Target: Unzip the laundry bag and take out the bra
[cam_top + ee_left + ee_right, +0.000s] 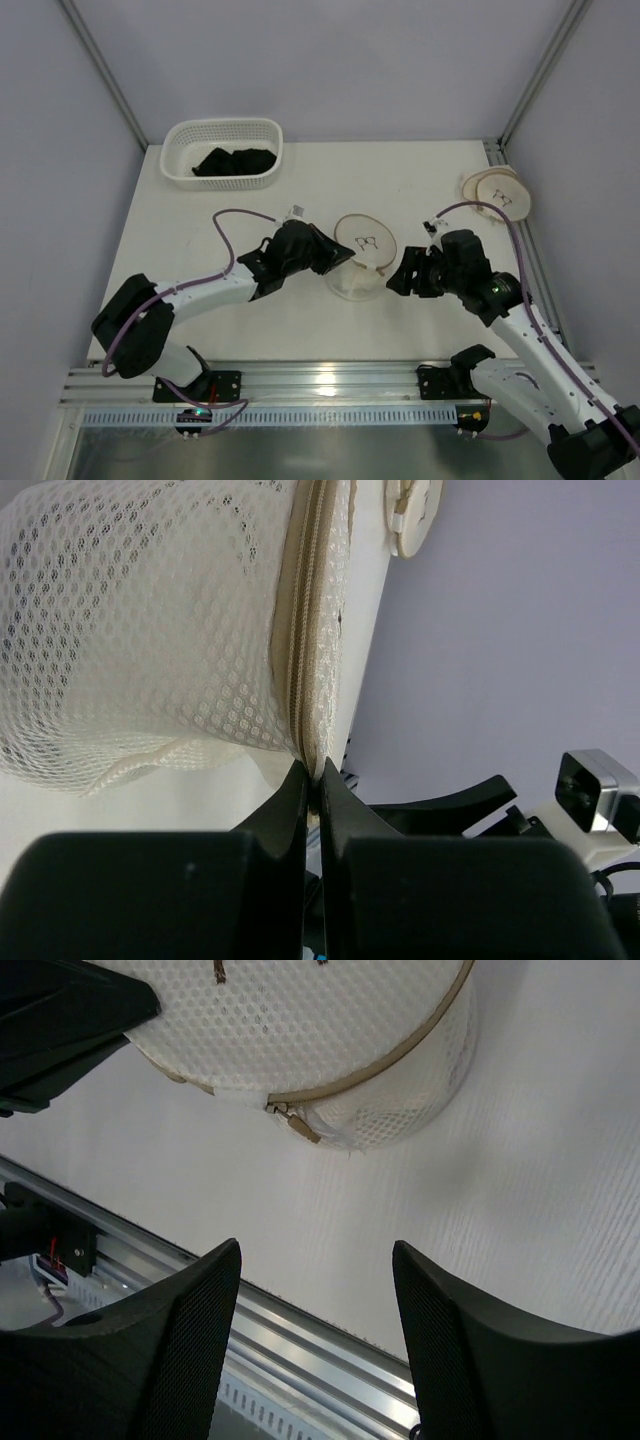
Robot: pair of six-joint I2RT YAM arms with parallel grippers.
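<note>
This is a robotics lab test cell, not a home. An aluminium rail [330,385] runs along the near edge, and two robot arms, the left arm [210,290] and the right arm [535,335], are bolted to it, with purple cables [240,211] looping off them. Beyond the rail lies a white surface [400,190], boxed in by plain pale panels [330,60] set in metal frame posts [105,75]. Far left of the rail sits a white lattice basket [225,182] of black garments [235,160]. Just beyond the rail's middle is a mesh laundry bag [362,255].
</note>
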